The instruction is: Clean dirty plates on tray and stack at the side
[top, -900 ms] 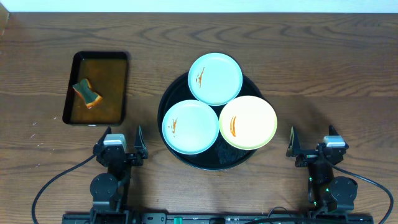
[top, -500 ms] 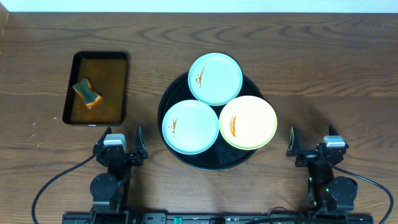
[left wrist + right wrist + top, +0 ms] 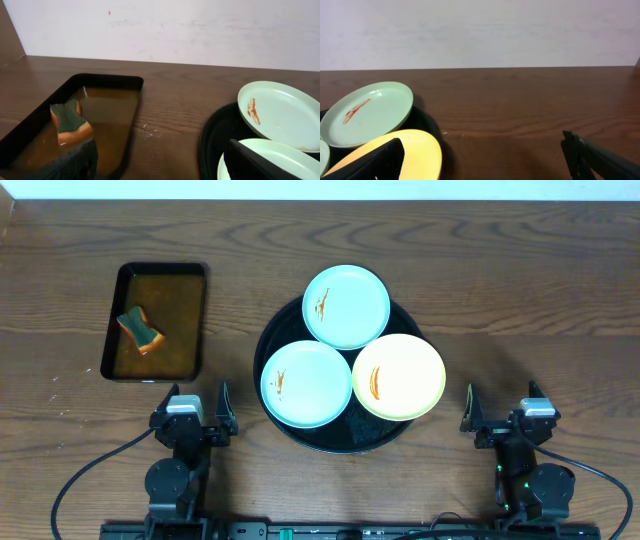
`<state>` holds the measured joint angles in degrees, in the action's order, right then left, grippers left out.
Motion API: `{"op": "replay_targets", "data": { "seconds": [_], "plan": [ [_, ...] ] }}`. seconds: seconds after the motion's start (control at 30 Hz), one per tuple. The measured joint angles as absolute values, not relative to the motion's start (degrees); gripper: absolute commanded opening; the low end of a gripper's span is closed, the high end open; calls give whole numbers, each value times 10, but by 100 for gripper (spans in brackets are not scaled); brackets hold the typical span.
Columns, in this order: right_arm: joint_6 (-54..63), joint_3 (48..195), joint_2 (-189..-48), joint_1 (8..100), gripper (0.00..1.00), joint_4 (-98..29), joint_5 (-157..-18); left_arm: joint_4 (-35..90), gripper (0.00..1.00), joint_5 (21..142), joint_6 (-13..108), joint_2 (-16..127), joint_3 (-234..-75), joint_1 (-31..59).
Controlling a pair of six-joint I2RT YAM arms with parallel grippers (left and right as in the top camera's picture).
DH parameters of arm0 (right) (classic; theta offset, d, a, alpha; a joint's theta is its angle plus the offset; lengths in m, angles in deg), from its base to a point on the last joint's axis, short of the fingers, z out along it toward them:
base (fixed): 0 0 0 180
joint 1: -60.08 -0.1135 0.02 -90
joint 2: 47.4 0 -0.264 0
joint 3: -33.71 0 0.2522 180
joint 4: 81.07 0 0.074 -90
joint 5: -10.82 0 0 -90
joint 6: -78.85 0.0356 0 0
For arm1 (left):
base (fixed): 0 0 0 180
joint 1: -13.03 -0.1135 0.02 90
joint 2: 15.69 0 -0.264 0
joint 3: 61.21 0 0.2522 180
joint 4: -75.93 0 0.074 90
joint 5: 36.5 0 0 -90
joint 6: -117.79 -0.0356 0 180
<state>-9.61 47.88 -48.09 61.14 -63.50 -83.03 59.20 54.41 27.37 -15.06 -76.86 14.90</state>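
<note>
Three dirty plates lie on the round black tray [image 3: 271, 338] at the table's middle. A mint plate [image 3: 346, 306] sits at the back, a second mint plate [image 3: 306, 383] front left, a yellow plate [image 3: 399, 376] front right. Each carries an orange-red smear. My left gripper [image 3: 197, 402] rests open near the front edge, left of the tray, holding nothing. My right gripper [image 3: 500, 405] rests open to the tray's right, also holding nothing. The left wrist view shows the back mint plate [image 3: 282, 112] and the tray [image 3: 220, 130]. The right wrist view shows the yellow plate [image 3: 417, 147] by my left finger.
A rectangular black tray [image 3: 120, 280] with brownish liquid stands at the left, holding a green-and-orange sponge [image 3: 140, 330]. The left wrist view shows that sponge [image 3: 67, 120] lying in the liquid. Bare wooden table lies right of the round tray and along the back.
</note>
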Motion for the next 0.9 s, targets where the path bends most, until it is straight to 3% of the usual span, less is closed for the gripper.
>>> {"op": "replay_targets", "data": {
  "seconds": [0.6,0.9],
  "plan": [
    [-96,479,-481,612,99,-635,-830,594,81,554,287,-151,-768,149],
    [-96,479,-481,611,99,-635,-830,623,81,763,604,-150,-765,150]
  ]
}}
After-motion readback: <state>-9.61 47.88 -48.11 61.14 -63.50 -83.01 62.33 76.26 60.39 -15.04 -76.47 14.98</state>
